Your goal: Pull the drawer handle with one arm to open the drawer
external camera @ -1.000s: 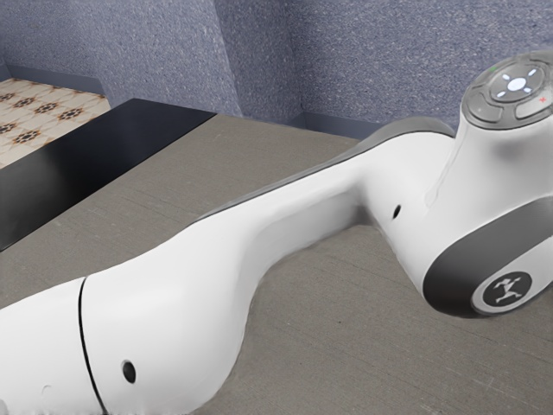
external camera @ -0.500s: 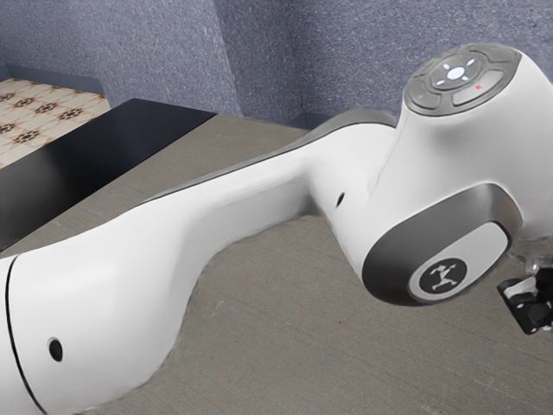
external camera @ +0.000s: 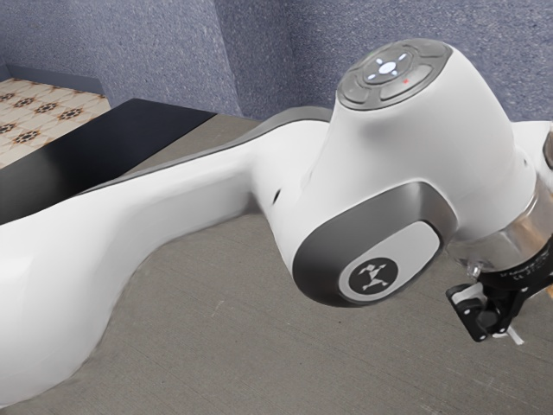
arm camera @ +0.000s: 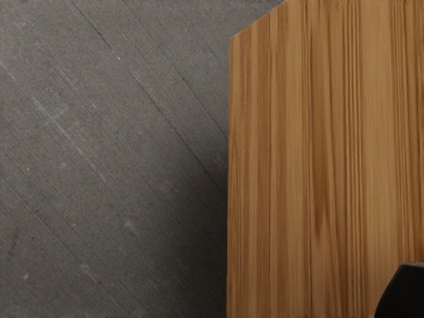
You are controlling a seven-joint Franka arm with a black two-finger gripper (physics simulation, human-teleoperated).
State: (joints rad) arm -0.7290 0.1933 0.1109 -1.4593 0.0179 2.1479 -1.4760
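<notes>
The white arm [external camera: 199, 233] was stretched over the grey table [external camera: 259, 354], with the black gripper [external camera: 492, 318] held above it at the exterior view's lower right; whether it was parted or closed could not be told. A wooden panel [arm camera: 324, 165], possibly the drawer cabinet's top, was seen beneath the hand, its straight edge bordered by the table.

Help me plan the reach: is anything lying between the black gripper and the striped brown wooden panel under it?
Nothing visible does. The wrist view has the brown wood-grain panel bare beneath the hand, beside the grey textured tabletop; the black gripper hangs above that panel.
</notes>
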